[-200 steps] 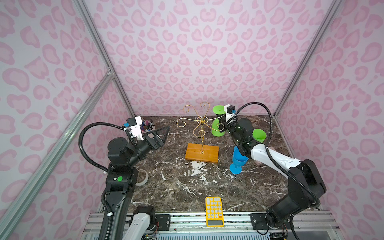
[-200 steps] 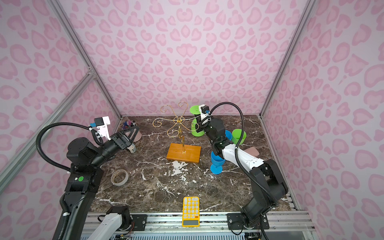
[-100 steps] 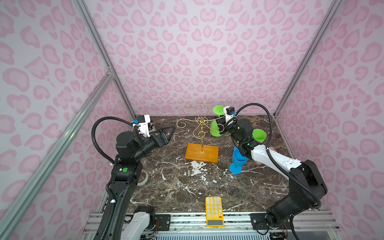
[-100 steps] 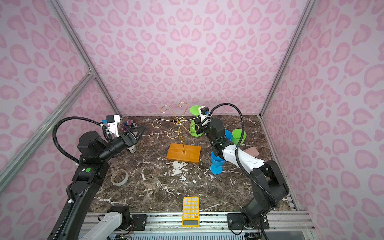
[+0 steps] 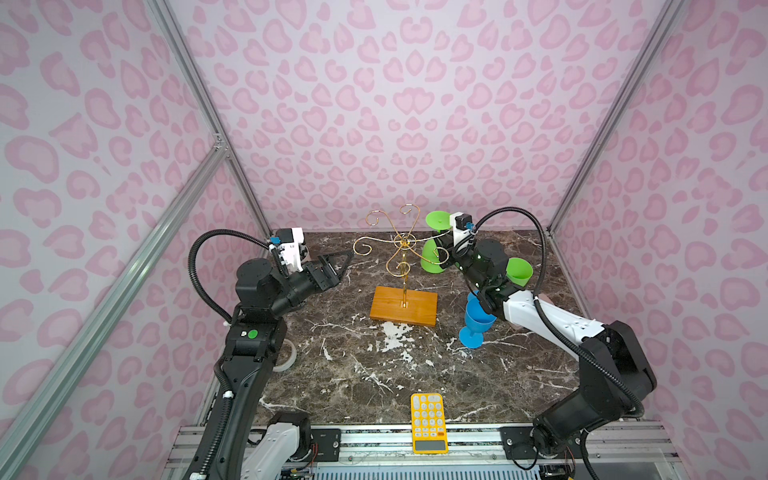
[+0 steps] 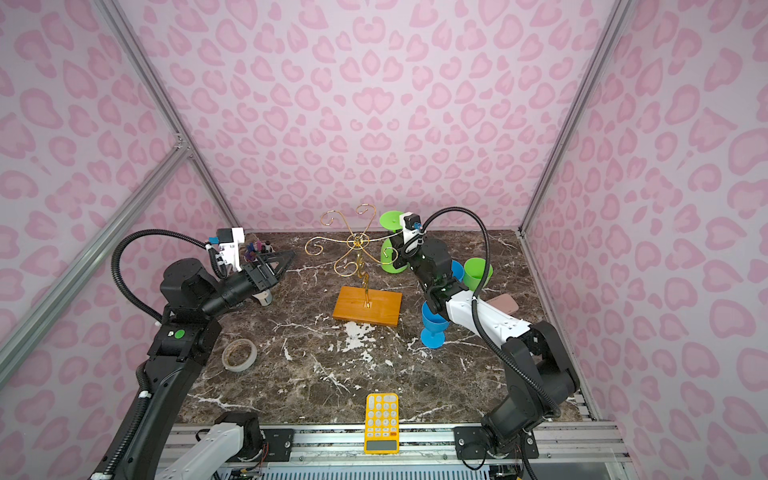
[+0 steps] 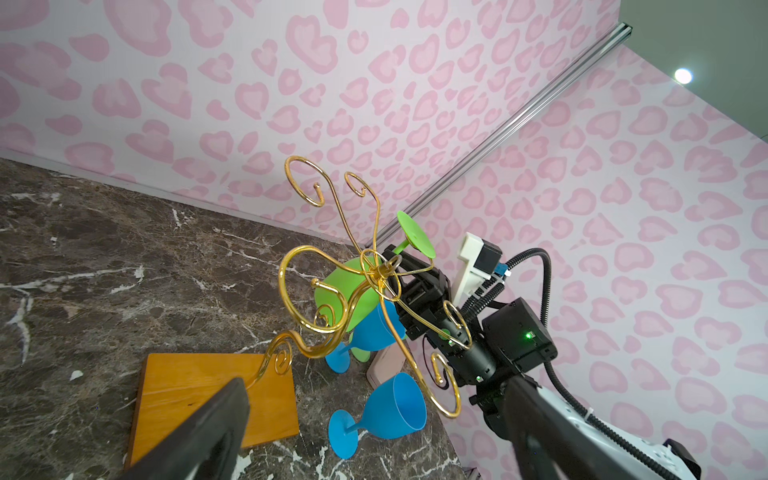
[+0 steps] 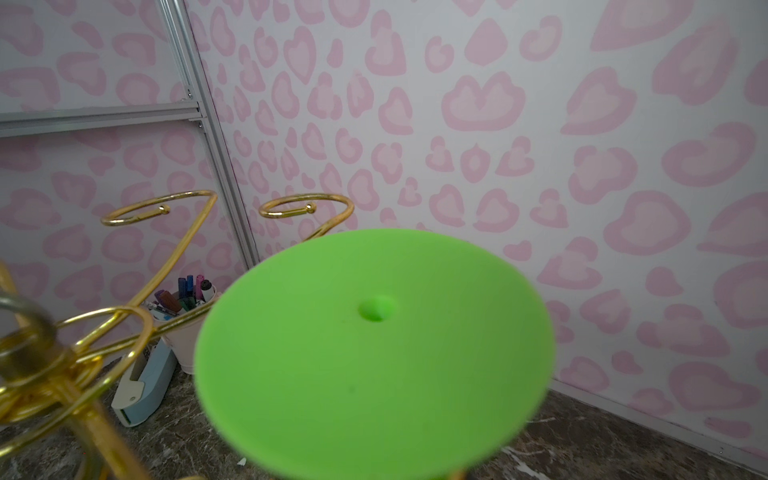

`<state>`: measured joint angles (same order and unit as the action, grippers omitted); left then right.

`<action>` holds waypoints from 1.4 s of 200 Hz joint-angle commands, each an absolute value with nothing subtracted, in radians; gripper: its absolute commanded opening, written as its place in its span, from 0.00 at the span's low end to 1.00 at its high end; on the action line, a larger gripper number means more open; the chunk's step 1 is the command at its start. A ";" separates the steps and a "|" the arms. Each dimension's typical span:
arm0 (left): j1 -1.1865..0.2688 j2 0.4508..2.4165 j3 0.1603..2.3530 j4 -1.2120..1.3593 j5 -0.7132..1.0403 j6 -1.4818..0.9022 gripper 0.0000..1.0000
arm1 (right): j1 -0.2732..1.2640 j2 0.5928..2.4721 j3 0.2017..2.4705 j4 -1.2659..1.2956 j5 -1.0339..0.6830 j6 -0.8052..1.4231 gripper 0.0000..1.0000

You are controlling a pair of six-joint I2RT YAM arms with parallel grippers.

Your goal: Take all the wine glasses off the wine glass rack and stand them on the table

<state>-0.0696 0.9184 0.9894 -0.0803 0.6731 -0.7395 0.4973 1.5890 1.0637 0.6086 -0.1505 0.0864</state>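
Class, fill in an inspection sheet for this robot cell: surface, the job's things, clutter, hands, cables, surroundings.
Surface: dark marble tabletop with white veining.
Job's things: green wine glass hangs upside down on the gold wine glass rack; its wooden base lies flat on the tabletop.
Clutter: blue wine glass upright, green cup, yellow calculator, tape roll, pen cup.
Hands: left hand open, empty, short of the rack; right hand at the green glass's stem, grip cannot be told.
Cables: left cable and right cable loop above their arms.
Surroundings: pink heart-print walls, aluminium frame posts.
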 commanded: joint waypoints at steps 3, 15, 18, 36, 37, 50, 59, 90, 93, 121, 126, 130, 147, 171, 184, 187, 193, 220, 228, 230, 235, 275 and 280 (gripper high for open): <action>-0.070 0.923 0.997 -0.046 0.682 -0.727 0.97 | 0.497 1.600 1.062 0.610 -0.156 0.095 0.12; -0.071 0.927 0.999 -0.046 0.683 -0.727 0.97 | 0.498 1.596 1.058 0.613 -0.156 0.095 0.08; -0.071 0.928 0.999 -0.046 0.683 -0.727 0.97 | 0.497 1.594 1.057 0.615 -0.157 0.095 0.06; -0.072 0.935 1.000 -0.046 0.684 -0.728 0.97 | 0.498 1.585 1.050 0.613 -0.157 0.093 0.00; -0.071 0.935 1.000 -0.046 0.683 -0.728 0.97 | 0.499 1.586 1.049 0.613 -0.157 0.093 0.00; -0.072 0.938 1.002 -0.043 0.686 -0.730 0.97 | 0.497 1.577 1.047 0.608 -0.154 0.091 0.00; -0.072 0.939 1.002 -0.042 0.686 -0.730 0.97 | 0.497 1.572 1.043 0.606 -0.152 0.089 0.00; -0.075 0.947 1.005 -0.034 0.686 -0.734 0.97 | 0.497 1.560 1.034 0.605 -0.140 0.089 0.00; -0.075 0.947 1.006 -0.034 0.686 -0.735 0.97 | 0.497 1.558 1.033 0.605 -0.140 0.090 0.00; -0.078 0.956 1.005 -0.028 0.686 -0.736 0.97 | 0.498 1.550 1.024 0.603 -0.135 0.089 0.00; -0.078 0.957 1.005 -0.025 0.686 -0.736 0.97 | 0.499 1.550 1.023 0.603 -0.135 0.088 0.00; -0.079 0.959 1.005 -0.025 0.686 -0.736 0.97 | 0.497 1.550 1.022 0.603 -0.135 0.089 0.00; -0.080 0.967 1.006 -0.022 0.687 -0.738 0.97 | 0.498 1.548 1.019 0.607 -0.130 0.092 0.00; -0.081 0.974 1.006 -0.021 0.687 -0.736 0.97 | 0.497 1.542 1.010 0.617 -0.132 0.095 0.00; -0.082 0.976 1.006 -0.019 0.687 -0.736 0.98 | 0.498 1.538 1.001 0.623 -0.133 0.094 0.00; -0.083 0.976 1.006 -0.019 0.686 -0.737 0.98 | 0.498 1.538 1.000 0.624 -0.133 0.094 0.00; -0.082 0.977 1.006 -0.018 0.687 -0.738 0.98 | 0.499 1.536 0.996 0.628 -0.136 0.092 0.00; -0.083 0.979 1.006 -0.017 0.687 -0.736 0.97 | 0.498 1.531 0.993 0.631 -0.135 0.089 0.00; -0.084 0.980 1.005 -0.017 0.687 -0.736 0.98 | 0.498 1.529 0.993 0.629 -0.134 0.089 0.00; -0.083 0.979 1.005 -0.017 0.687 -0.736 0.98 | 0.497 1.529 0.992 0.629 -0.134 0.089 0.00; -0.084 0.979 1.006 -0.017 0.686 -0.736 0.98 | 0.497 1.528 0.992 0.627 -0.132 0.087 0.00; -0.084 0.980 1.005 -0.014 0.686 -0.737 0.98 | 0.497 1.510 0.982 0.623 -0.129 0.084 0.00; -0.084 0.980 1.005 -0.014 0.686 -0.738 0.98 | 0.498 1.505 0.980 0.623 -0.129 0.083 0.00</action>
